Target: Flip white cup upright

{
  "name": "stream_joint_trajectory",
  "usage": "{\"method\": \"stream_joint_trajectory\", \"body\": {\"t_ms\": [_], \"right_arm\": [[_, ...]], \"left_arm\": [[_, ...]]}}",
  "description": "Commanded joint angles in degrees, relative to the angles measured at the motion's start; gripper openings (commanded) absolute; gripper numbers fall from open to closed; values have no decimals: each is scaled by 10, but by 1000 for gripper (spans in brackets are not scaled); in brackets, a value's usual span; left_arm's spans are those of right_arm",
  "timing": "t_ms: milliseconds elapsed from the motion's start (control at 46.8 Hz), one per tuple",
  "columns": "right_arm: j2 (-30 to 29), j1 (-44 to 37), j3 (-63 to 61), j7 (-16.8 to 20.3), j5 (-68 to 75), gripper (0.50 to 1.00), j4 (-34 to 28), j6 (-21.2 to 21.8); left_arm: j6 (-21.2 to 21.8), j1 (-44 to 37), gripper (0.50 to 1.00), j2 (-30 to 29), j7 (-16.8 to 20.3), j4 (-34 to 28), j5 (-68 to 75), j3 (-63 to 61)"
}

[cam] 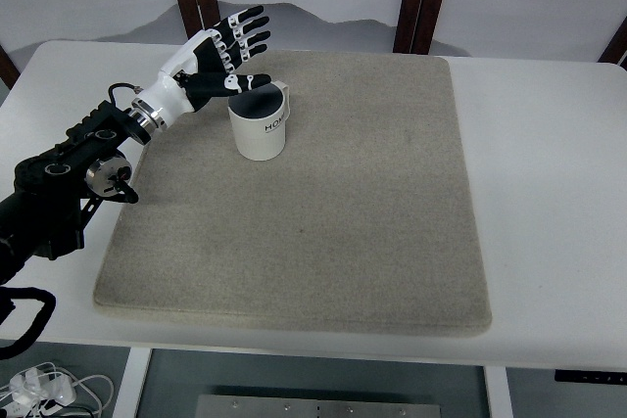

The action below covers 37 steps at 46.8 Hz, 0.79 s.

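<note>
The white cup stands upright on the grey mat, in the mat's far-left part, with its dark interior facing up and dark lettering on its near side; a handle seems to project at its right rim, though this is hard to confirm. The left hand sits just beyond and to the left of the cup, its fingers spread and extended, gripping nothing; the thumb lies over or very near the cup's far rim, and contact cannot be confirmed. The mat rests on a white table. The right hand does not appear. Judged from this arrangement, the flip appears complete and the step in hand is release; the next move calls for lifting the hand clear without nudging the rim.
</note>
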State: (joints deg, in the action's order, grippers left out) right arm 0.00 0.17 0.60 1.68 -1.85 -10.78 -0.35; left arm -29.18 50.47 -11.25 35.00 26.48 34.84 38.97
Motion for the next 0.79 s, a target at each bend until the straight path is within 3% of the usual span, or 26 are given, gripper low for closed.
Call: {"method": "stream_joint_trajectory", "body": {"t_ms": [0,705,769], "right_arm": [[0,0,0,0,0,952,0,0],[0,0,-2,0,0,952,1,0],[0,0,-2,0,0,952,1,0]], "left_arm": [[0,9,999,-6,0,-1,-18,0],[10,70,999,-22,0,-55,-308,0],[15,70,999,-22,-40,-57,-334,-1]]}}
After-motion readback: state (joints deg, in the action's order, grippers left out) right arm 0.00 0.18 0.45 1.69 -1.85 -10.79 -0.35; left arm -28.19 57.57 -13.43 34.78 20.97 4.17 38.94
